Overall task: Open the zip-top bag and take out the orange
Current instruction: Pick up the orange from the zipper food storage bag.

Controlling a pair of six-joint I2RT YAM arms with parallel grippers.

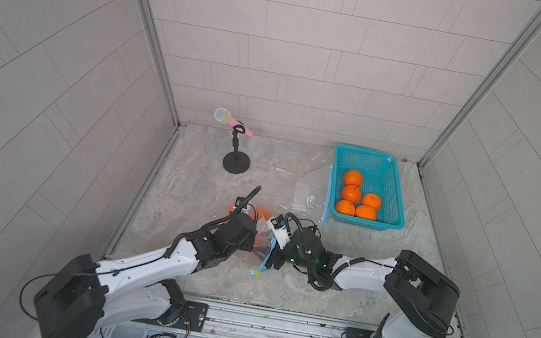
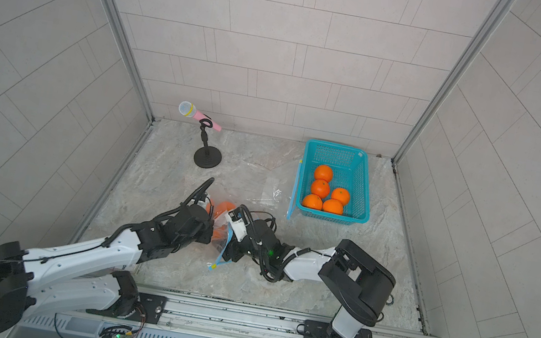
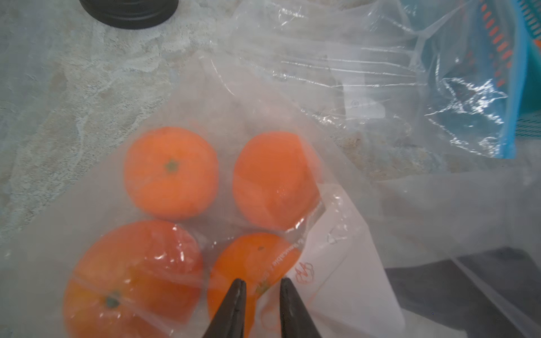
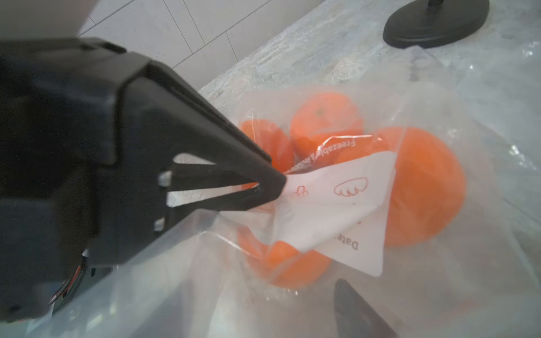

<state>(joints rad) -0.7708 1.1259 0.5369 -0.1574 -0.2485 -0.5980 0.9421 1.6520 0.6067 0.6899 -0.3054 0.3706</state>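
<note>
The clear zip-top bag [image 1: 265, 251] lies at the front middle of the table between both arms, its blue zip strip [image 2: 224, 244] standing on edge. Several oranges [image 3: 171, 172] sit inside it; one orange [image 4: 427, 187] lies behind the white label patch [image 4: 336, 204]. My left gripper [image 4: 278, 184] is slightly open on the bag's film at that label, and its fingertips [image 3: 240, 288] press over the nearest orange [image 3: 251, 257]. My right gripper [image 4: 263, 307] is open at the bag's mouth, with film draped over it and one finger [image 4: 351, 304] showing.
A teal basket [image 1: 366, 152] at the back right holds several oranges. A second, empty clear bag [image 1: 310, 192] leans against the basket's left side. A pink toy microphone [image 1: 229, 118] on a black stand [image 1: 236, 164] is at the back left.
</note>
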